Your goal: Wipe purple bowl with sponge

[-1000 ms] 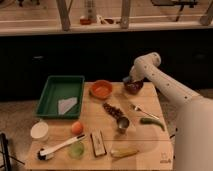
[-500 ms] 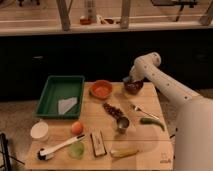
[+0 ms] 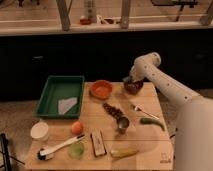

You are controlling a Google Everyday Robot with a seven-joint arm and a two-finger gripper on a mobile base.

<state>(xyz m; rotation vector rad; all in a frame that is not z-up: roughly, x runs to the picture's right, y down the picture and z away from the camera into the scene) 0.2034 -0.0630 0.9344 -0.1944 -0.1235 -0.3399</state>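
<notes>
The purple bowl [image 3: 133, 88] is small, round and dark, at the back right of the wooden table [image 3: 150, 145]. My gripper [image 3: 131, 81] is right over the bowl's far rim, at the end of the white arm [image 3: 165, 85] that reaches in from the right. No sponge shows; whatever the gripper may hold is hidden. The orange bowl [image 3: 101, 89] stands just left of the purple one.
A green tray [image 3: 50, 97] with a pale cloth [image 3: 67, 105] is at the back left. Also on the table: a white cup [image 3: 40, 131], an orange fruit [image 3: 76, 127], a brush [image 3: 60, 147], a metal cup [image 3: 122, 124], a green pepper [image 3: 151, 122], a banana [image 3: 123, 152].
</notes>
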